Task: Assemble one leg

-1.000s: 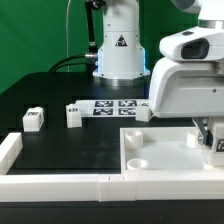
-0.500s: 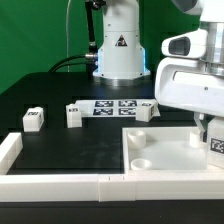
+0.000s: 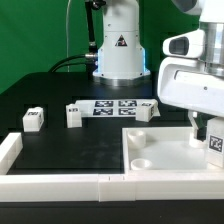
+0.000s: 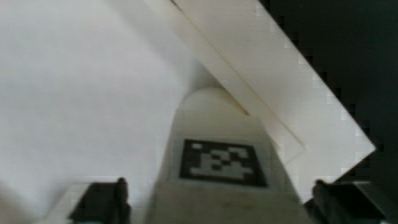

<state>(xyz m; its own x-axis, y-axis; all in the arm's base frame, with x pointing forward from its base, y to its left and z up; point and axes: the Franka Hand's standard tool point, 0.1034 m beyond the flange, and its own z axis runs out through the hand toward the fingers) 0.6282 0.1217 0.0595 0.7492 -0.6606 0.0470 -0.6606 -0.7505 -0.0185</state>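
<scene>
Between the jaws of the gripper there is no free room: a tagged leg fills the gap, and the 2 fingertips flank it closely. Directly below the jaws lies the white panel, whose raised rim blocks sideways travel at that height. Well away from the jaws, toward the exterior view's left, 3 more legs and the marker board stand on the black table; open tabletop lies between them.
</scene>
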